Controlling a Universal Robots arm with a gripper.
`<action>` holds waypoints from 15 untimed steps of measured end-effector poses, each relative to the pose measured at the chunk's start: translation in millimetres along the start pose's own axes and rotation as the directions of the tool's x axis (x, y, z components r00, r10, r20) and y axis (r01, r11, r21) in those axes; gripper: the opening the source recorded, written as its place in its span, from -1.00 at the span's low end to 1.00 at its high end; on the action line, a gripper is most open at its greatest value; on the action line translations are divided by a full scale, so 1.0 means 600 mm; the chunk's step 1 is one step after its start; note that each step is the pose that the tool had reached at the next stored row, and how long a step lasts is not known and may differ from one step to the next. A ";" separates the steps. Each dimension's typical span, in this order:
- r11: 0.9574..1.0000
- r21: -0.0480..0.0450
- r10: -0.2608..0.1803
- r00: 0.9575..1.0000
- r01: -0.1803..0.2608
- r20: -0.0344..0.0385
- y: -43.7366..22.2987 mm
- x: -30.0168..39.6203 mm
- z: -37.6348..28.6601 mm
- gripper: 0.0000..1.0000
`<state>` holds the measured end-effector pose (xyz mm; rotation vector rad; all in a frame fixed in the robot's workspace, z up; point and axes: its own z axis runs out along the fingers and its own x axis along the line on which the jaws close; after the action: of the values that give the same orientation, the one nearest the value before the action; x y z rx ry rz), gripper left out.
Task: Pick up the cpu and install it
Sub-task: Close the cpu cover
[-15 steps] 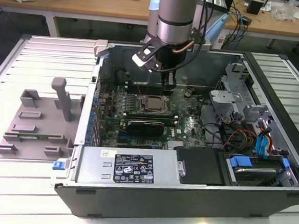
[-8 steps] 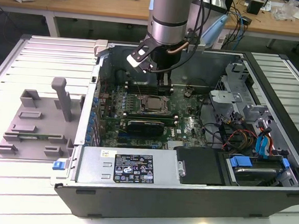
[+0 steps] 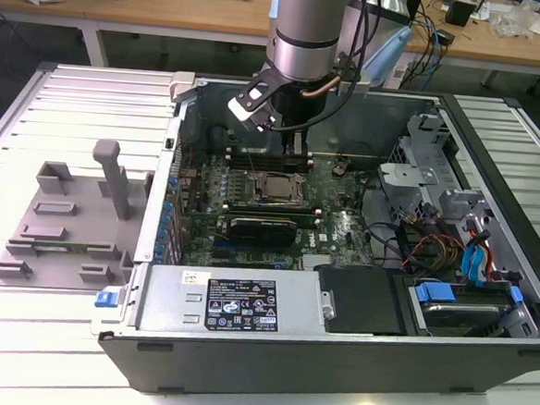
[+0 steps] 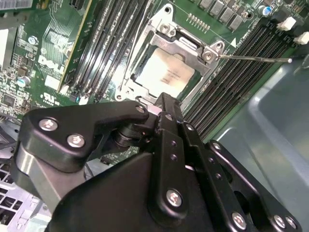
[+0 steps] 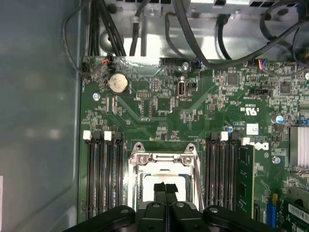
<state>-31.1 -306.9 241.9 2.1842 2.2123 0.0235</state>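
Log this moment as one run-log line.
cpu: lying flat inside socket frame on motherboard | hand: shut, holding nothing, just above cpu | contact: cannot tell

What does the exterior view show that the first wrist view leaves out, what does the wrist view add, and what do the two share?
Exterior view: the whole computer case, the grey fixture blocks outside it on the exterior view's left, and the drive bay with blue tabs.
First wrist view: the round coin battery and a small metal port near it.
Both: the green motherboard, the cpu lying in its socket frame, and the end effector over it, fingers shut and empty.
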 end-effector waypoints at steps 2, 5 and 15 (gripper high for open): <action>1.000 0.001 0.000 1.000 0.000 0.000 0.000 0.000 0.000 -0.79; 1.000 0.001 0.000 1.000 0.000 0.001 -0.001 0.000 0.002 -0.79; 1.000 0.001 0.000 1.000 0.000 0.001 -0.014 -0.010 0.003 -0.79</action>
<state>-39.4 -312.8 240.1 2.1840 2.2124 0.0219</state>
